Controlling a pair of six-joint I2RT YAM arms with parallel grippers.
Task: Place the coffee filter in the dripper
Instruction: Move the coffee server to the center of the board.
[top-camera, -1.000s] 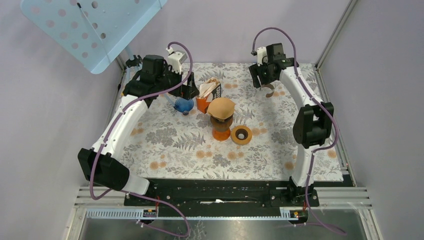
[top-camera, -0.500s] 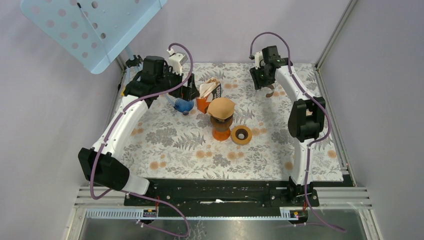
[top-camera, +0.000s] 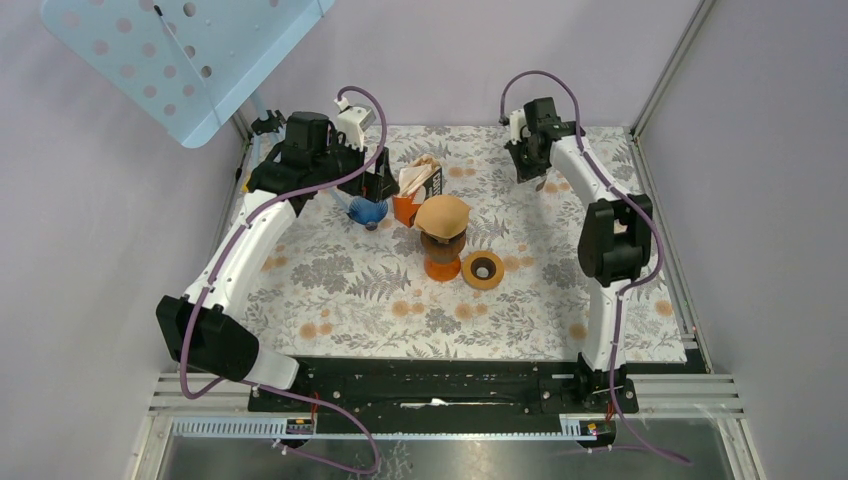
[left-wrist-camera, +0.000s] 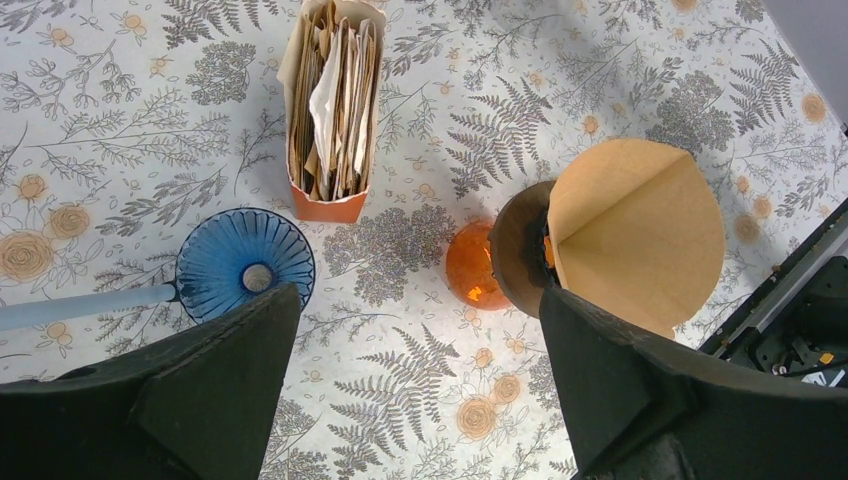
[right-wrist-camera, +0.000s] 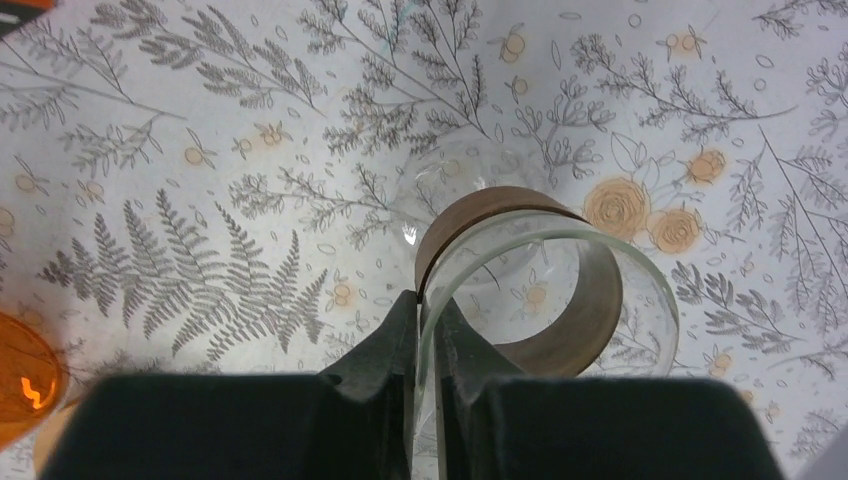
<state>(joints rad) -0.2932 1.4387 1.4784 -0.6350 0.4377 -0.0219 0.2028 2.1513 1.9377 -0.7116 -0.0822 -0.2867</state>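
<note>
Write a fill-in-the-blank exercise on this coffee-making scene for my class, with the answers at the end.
The right pincer grips the rim of a clear ____ vessel. The left pincer hangs with its jaws ____. The long-handled dripper is coloured ____. Spare paper filters stand in an ____ box.
Missing words: glass, open, blue, orange.

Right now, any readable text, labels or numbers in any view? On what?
None readable in any view.
Orange cardboard filter holder: white lettering on its dark side, too small to read clearly.
Tan paper filter, blue ribbed dripper, clear glass cup with brown band: no print visible.
Floral tablecloth: pattern only.
</note>
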